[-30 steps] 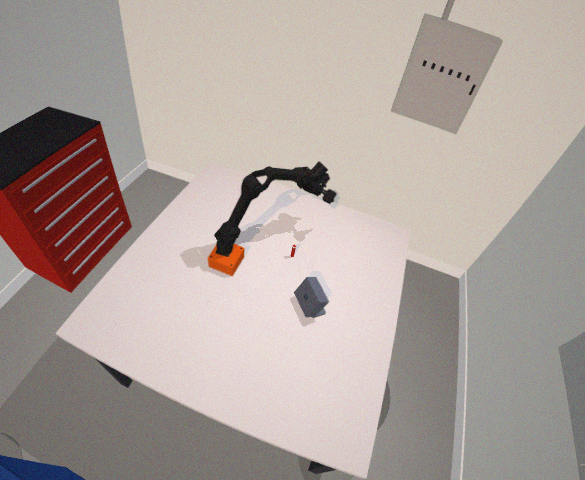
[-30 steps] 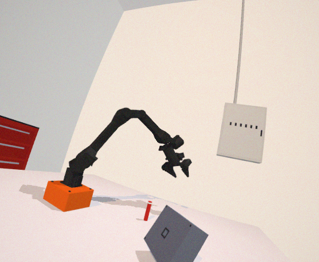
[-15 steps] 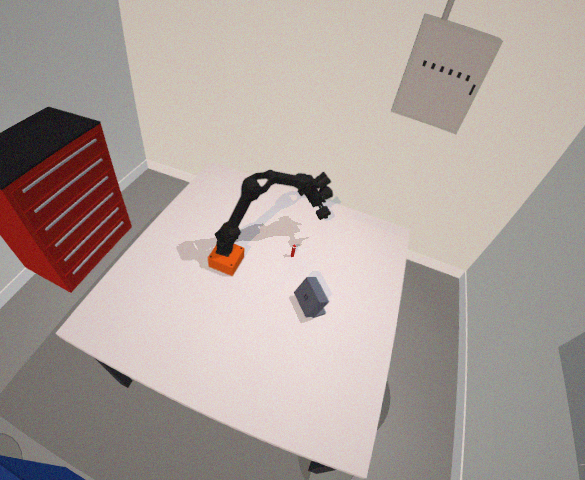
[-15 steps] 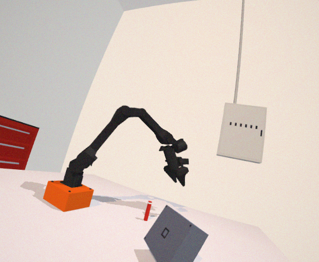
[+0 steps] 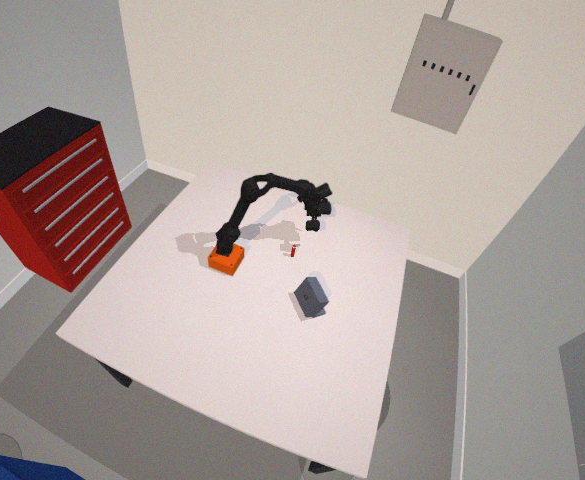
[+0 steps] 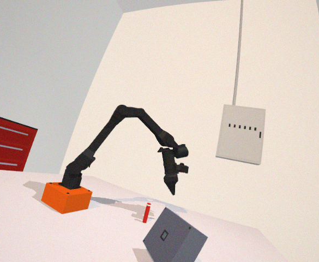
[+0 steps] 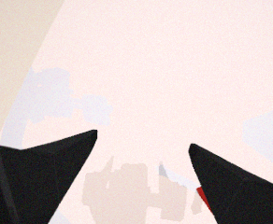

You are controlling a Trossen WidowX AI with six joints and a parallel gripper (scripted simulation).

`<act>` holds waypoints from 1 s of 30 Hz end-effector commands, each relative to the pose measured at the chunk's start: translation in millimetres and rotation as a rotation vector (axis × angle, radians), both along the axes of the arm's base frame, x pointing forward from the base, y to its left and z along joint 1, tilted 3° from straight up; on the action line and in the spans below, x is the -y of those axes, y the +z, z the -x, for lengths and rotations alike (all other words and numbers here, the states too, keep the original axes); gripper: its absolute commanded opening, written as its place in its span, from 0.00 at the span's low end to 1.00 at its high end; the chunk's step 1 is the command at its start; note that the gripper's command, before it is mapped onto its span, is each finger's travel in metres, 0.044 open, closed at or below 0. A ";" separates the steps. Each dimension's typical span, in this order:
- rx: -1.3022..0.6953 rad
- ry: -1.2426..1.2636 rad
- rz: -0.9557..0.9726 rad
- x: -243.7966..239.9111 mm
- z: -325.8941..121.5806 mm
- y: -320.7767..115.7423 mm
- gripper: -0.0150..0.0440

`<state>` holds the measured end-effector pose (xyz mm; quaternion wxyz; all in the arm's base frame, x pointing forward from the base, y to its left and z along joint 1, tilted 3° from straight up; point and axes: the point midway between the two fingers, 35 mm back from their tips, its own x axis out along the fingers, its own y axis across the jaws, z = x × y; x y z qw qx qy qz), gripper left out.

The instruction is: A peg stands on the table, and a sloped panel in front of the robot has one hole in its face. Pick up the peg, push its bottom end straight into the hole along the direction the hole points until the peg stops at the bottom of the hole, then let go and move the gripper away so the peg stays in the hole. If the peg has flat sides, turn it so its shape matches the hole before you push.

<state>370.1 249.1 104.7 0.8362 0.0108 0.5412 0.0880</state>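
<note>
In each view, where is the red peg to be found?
Top: the red peg is near the centre.
Exterior: low, slightly left of the middle.
Wrist: lower right, mostly hidden behind the right-hand finger.
Shared landmark: the pale table.

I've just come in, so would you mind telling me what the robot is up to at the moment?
The black arm has its gripper open and pointing down above the table, holding nothing. The red peg stands upright on the tabletop, not yet picked up. The sloped grey panel has a square-looking hole in its face, and the peg is outside it. The arm is probably lining up to grasp the peg.
</note>
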 end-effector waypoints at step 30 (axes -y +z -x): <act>-0.403 -0.981 -0.048 121.0 65.1 -31.9 1.00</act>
